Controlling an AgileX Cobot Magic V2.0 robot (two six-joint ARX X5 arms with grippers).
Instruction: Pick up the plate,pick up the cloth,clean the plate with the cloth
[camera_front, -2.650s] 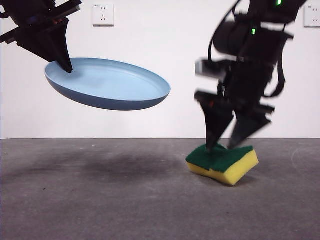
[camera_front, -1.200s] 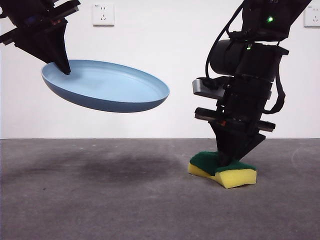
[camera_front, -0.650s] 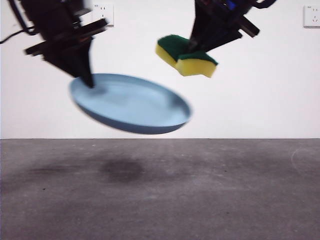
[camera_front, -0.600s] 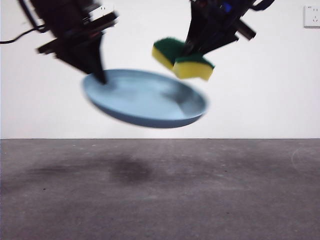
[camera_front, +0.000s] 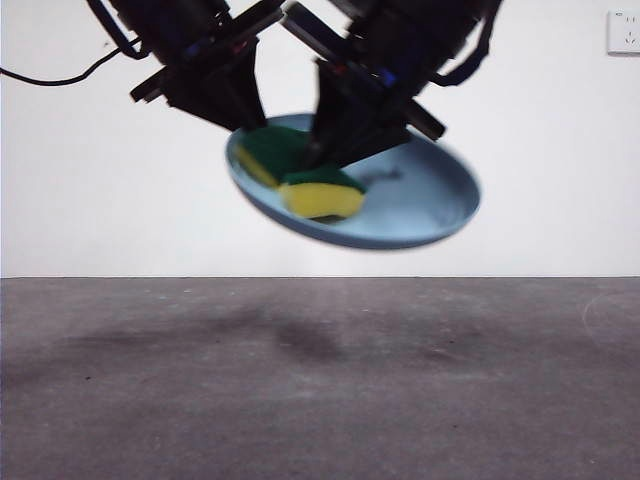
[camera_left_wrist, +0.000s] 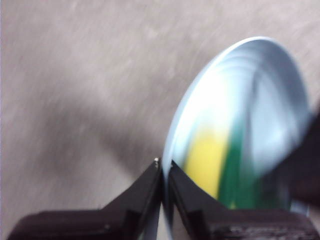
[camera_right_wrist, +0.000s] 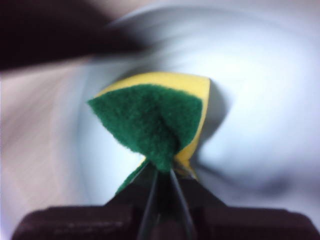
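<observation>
The light-blue plate (camera_front: 420, 200) hangs tilted in the air above the table, and my left gripper (camera_left_wrist: 164, 167) is shut on its rim (camera_left_wrist: 172, 145). In the front view that left gripper (camera_front: 243, 115) is at the plate's upper left edge. My right gripper (camera_right_wrist: 162, 172) is shut on the cloth (camera_right_wrist: 150, 120), a yellow sponge with a green scouring layer. The cloth (camera_front: 305, 180) lies against the plate's inner face (camera_right_wrist: 260, 90), with the right gripper (camera_front: 318, 150) coming down from above. In the left wrist view the cloth (camera_left_wrist: 215, 160) shows as a yellow and green blur inside the plate (camera_left_wrist: 270, 100).
The grey table (camera_front: 320, 380) stretches below both arms. A white wall with a socket (camera_front: 623, 32) stands behind. A black cable (camera_front: 60, 75) trails from the left arm at the upper left.
The right gripper closed on the cloth on the table and lifted it. Both arms moved toward each other, and the cloth now rests inside the plate.
</observation>
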